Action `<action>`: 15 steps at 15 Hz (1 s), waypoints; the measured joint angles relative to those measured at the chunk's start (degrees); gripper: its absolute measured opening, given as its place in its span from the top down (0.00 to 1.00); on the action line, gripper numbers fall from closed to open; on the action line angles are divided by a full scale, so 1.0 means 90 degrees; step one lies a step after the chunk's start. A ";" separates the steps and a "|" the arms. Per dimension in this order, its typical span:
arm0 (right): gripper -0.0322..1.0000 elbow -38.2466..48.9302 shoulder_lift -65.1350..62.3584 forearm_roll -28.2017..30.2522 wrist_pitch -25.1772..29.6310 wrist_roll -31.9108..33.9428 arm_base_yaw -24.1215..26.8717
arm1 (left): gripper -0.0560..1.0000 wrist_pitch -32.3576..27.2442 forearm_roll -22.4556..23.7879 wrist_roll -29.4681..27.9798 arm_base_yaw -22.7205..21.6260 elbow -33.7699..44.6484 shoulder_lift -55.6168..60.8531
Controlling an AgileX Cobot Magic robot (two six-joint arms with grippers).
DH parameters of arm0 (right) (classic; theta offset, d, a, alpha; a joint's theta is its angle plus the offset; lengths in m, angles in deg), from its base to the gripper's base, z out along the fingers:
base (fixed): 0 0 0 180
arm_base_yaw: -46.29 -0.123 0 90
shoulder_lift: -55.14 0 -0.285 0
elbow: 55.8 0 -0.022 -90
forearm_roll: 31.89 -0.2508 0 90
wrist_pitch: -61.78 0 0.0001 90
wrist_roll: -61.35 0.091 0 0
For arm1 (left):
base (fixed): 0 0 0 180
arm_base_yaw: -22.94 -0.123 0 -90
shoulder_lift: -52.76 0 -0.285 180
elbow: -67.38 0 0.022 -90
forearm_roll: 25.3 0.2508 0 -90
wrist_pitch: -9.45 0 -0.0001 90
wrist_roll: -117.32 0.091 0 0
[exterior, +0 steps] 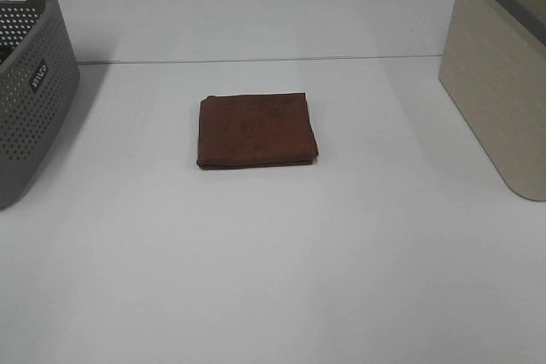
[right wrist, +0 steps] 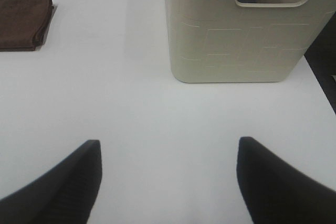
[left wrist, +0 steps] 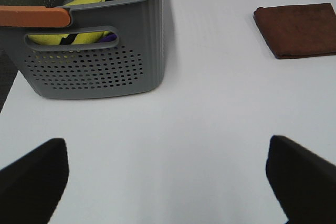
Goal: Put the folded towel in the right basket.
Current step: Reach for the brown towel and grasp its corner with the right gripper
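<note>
The folded towel (exterior: 258, 130) lies flat in the middle of the table (exterior: 273, 287), well apart from the beige right basket (exterior: 499, 100), and with the left gripper (left wrist: 168, 179) and right gripper (right wrist: 169, 177) both spread wide and empty, pinching only its top layer could unfold it mid-carry.

Frame edges crop the grey basket (exterior: 26, 117) and beige basket (exterior: 495, 100); the grey basket's label (exterior: 37, 75) is too small to read.
</note>
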 joint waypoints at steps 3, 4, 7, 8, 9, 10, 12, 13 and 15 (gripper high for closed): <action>0.30 0.0000 0.0000 0.0000 0.0000 0.0000 0.0000 | 0.03 0.0000 0.0000 0.0000 0.0000 0.0000 0.0000; 0.30 0.0000 0.0013 0.0000 -0.0038 0.0000 0.0000 | 0.03 0.0000 0.0000 0.0000 0.0000 0.0000 0.0000; 0.30 -0.0357 0.0974 0.0000 -0.0732 0.0000 0.0000 | 0.03 0.0000 0.0000 0.0000 0.0000 0.0000 0.0000; 0.30 -0.0554 0.1407 0.0000 -0.1070 0.0000 0.0000 | 0.03 0.0000 0.0000 0.0000 0.0000 0.0000 0.0000; 0.30 -0.0758 0.1872 0.0000 -0.1305 0.0000 0.0000 | 0.03 0.0000 0.0000 0.0000 0.0000 0.0000 0.0000; 0.30 -0.1012 0.2362 0.0000 -0.1439 0.0000 0.0000 | 0.03 0.0000 0.0000 0.0000 0.0000 0.0000 0.0000; 0.30 -0.1509 0.3482 -0.0006 -0.1617 0.0000 0.0000 | 0.03 0.0000 0.0000 0.0000 0.0000 0.0000 0.0000; 0.30 -0.1789 0.3953 -0.0006 -0.1732 0.0000 0.0000 | 0.03 0.0000 0.0000 0.0000 0.0000 0.0000 0.0000; 0.30 -0.2629 0.5195 -0.0025 -0.1859 0.0000 0.0000 | 0.03 0.0000 0.0000 0.0000 0.0000 0.0000 0.0000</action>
